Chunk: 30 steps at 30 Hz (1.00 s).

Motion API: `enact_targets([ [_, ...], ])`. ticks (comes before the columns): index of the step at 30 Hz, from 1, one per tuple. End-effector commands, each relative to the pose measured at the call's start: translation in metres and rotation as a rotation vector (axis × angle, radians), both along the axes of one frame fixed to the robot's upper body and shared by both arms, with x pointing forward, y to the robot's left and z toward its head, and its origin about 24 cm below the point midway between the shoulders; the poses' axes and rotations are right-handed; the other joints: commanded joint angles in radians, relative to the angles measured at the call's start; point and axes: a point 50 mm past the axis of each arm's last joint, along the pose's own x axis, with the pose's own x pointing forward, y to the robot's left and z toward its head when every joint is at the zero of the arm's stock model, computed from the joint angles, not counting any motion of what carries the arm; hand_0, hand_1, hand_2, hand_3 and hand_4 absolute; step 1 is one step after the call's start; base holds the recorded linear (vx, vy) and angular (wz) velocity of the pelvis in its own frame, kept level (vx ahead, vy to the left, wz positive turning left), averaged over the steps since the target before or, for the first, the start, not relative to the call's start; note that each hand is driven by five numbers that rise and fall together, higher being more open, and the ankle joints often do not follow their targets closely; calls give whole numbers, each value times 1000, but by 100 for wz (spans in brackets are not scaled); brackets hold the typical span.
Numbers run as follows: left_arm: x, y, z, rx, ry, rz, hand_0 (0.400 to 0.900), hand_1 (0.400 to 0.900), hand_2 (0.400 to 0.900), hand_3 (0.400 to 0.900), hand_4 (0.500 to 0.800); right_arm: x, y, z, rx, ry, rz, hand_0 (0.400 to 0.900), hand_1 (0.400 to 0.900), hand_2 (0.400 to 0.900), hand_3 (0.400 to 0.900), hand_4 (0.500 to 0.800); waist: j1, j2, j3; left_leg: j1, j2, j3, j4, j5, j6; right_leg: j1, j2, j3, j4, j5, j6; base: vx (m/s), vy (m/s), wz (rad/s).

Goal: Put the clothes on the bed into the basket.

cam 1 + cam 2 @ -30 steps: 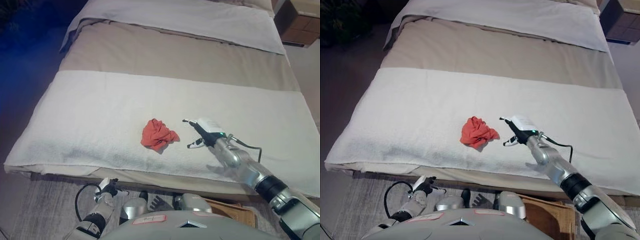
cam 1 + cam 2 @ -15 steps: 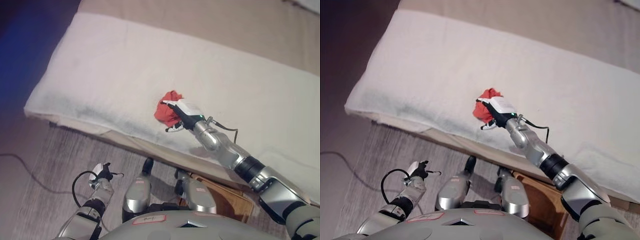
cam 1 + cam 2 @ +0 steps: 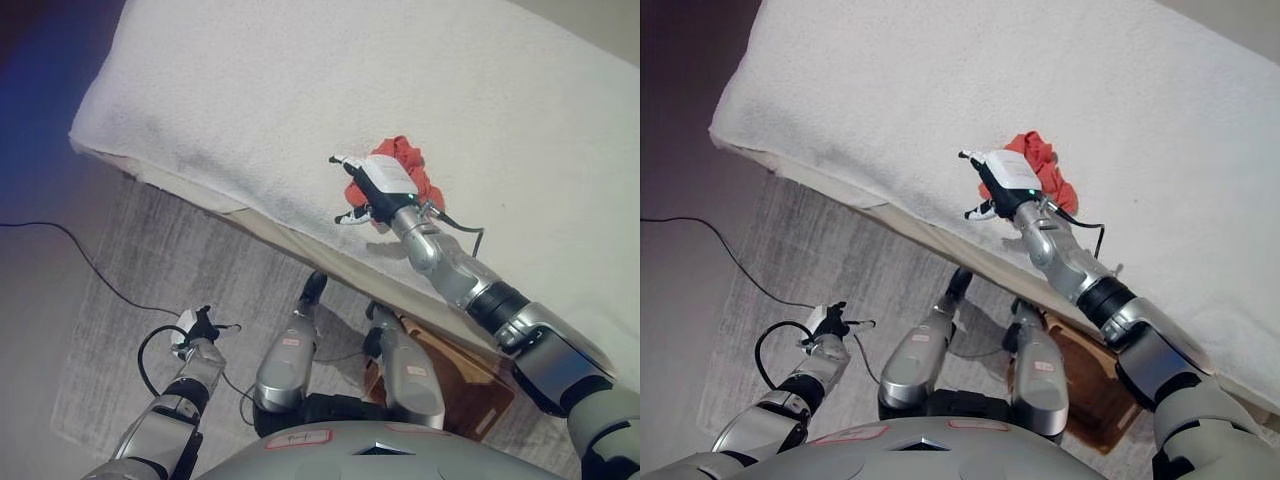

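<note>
A crumpled red cloth (image 3: 405, 165) lies on the bed's white blanket (image 3: 250, 80), close to the near edge. My right hand (image 3: 365, 190) reaches over the cloth's left side and covers part of it, with its fingers spread open. Whether they touch the cloth I cannot tell. A brown basket (image 3: 480, 395) stands on the floor below the bed's edge, under my right arm and partly hidden by it. My left hand (image 3: 197, 335) hangs low at the lower left above the floor, relaxed and holding nothing.
The bed's near edge (image 3: 230, 205) runs diagonally from the upper left to the right. A grey rug (image 3: 150, 290) covers the floor in front of the bed.
The camera has tilted down towards the floor. My right hand has moved from the right of the red cloth onto it and now sits over its left side. The left hand stays low.
</note>
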Motion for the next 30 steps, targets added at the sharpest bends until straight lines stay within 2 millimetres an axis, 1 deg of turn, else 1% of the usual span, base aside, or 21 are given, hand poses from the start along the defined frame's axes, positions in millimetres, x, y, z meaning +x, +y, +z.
enact_targets([
  [1, -30, 36, -1, 129, 85, 65, 900, 900, 900, 900, 800, 6, 16, 29, 39, -165, 52, 900, 900, 900, 900, 800, -1, 3, -66, 11, -14, 123, -108, 90, 42, -103, -27, 127, 248, -159, 22, 40, -38, -18],
  [3, -32, 36, -2, 122, 93, 73, 900, 900, 900, 900, 800, 7, 15, 31, 17, -175, 52, 900, 900, 900, 900, 800, -6, 13, -72, 11, -8, 133, -110, 84, 40, -115, -22, 136, 255, -164, 21, 47, -54, -18],
  [6, -28, 36, -1, 117, 85, 79, 900, 900, 900, 900, 800, 9, 14, 34, -11, -191, 54, 900, 900, 900, 900, 800, -18, 31, -78, 7, -3, 141, -110, 80, 33, -133, -15, 146, 266, -172, 18, 43, -63, -11],
  [9, -23, 33, -1, 109, 77, 76, 900, 900, 900, 900, 800, 13, 5, 38, -50, -218, 29, 900, 900, 900, 900, 800, -34, 48, -84, 4, 1, 145, -110, 80, 24, -140, -12, 151, 270, -180, 14, 45, -66, -1],
  [14, -28, 29, -4, 88, 91, 69, 900, 900, 900, 900, 800, 19, -18, 39, -94, -231, -54, 900, 900, 900, 900, 800, -53, 63, -86, 12, 10, 158, -110, 74, 16, -152, 3, 166, 286, -189, 10, 43, -73, -10],
  [18, -26, 28, -4, 82, 93, 76, 900, 900, 900, 900, 800, 20, -27, 38, -108, -224, -81, 900, 900, 900, 900, 800, -64, 74, -87, 17, 14, 167, -110, 70, 16, -163, 10, 180, 293, -191, 10, 31, -44, -14],
  [20, -24, 28, -3, 82, 87, 77, 900, 900, 900, 900, 800, 20, -28, 38, -106, -222, -85, 900, 900, 900, 900, 800, -69, 79, -84, 10, 15, 171, -110, 72, 15, -173, 13, 185, 296, -192, 10, 6, -31, -5],
  [22, -17, 30, 0, 87, 70, 90, 900, 900, 900, 900, 800, 22, -26, 45, -107, -242, -75, 900, 900, 900, 900, 800, -77, 86, -71, -7, 15, 180, -110, 78, 12, -198, 14, 187, 306, -192, 8, -19, -14, 1],
  [25, -18, 32, 0, 92, 76, 102, 900, 900, 900, 900, 800, 28, -32, 57, -122, -286, -105, 900, 900, 900, 900, 800, -82, 98, -58, -47, 13, 188, -110, 90, 4, -241, 12, 188, 316, -189, 4, -33, -41, 7],
  [28, -25, 31, -3, 92, 97, 103, 900, 900, 900, 900, 800, 34, -37, 69, -132, -324, -134, 900, 900, 900, 900, 800, -82, 114, -49, -74, 14, 202, -110, 98, 0, -289, 14, 203, 344, -188, -1, -18, -14, -10],
  [30, -34, 33, -6, 90, 115, 105, 900, 900, 900, 900, 800, 39, -37, 79, -145, -350, -136, 900, 900, 900, 900, 800, -75, 125, -41, -85, 11, 209, -110, 100, -2, -319, 19, 223, 360, -188, -3, -5, 5, -22],
])
